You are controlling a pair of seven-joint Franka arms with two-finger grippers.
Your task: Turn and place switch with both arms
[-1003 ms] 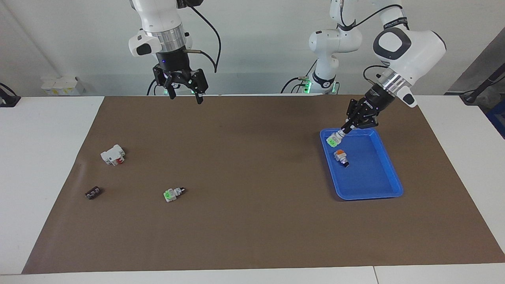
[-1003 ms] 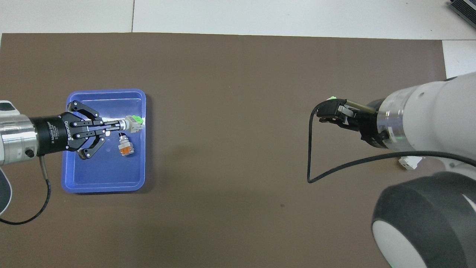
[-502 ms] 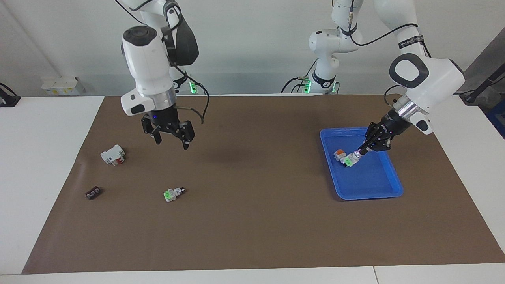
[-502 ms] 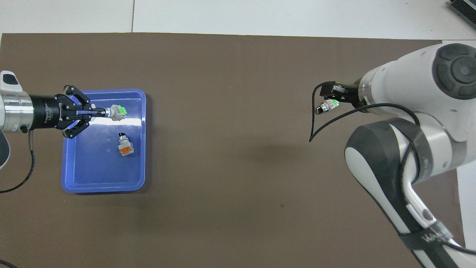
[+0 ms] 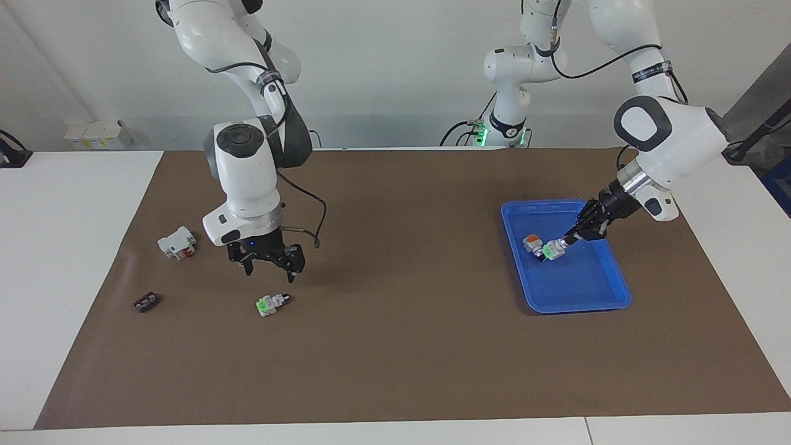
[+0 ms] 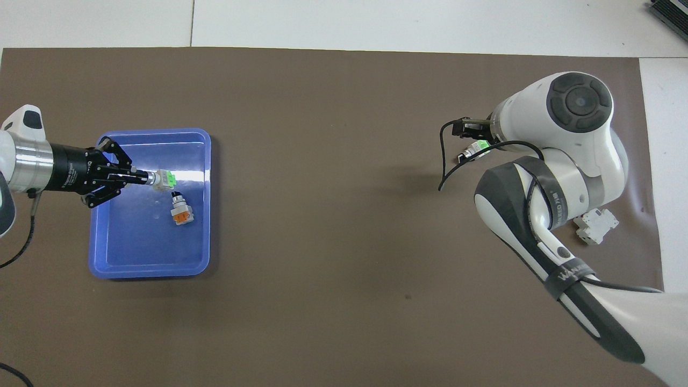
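Lowering: left pincer [image 5: 563, 240] pinching switch [image 5: 552, 250] down into tray [image 5: 581, 290] | right pincer [image 5: 267, 270] spread, dropped over green switch [image 5: 270, 304]

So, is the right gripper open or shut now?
Open: the right gripper hangs over the brighter green switch, fingers apart and empty.

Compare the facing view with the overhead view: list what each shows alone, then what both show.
Facing only: the small black part on the mat.

Overhead only: nothing beyond the facing view; the right arm hides most of its tool there.

Both: the left tool shut on the switch above the blue tray; the orange switch; the white block; the right tool above the bright green switch.
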